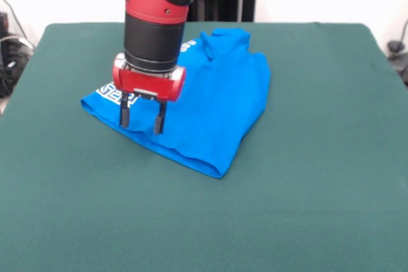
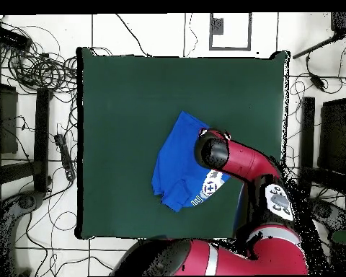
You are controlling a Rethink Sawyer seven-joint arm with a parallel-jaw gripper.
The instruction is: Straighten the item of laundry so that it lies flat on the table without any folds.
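The red and black gripper (image 1: 142, 119) hangs with its two dark fingers apart and empty just above the folded, rumpled bright blue T-shirt (image 1: 210, 106) with white print, which lies on the dark green felt-covered table (image 1: 306, 189), directly beneath the jaws.

Soft matt blue cloth T-shirt (image 1: 210, 103) with rumpled folds, dull felt-like green table (image 1: 306, 208), glossy red-and-black plastic-looking arm (image 1: 156, 11)
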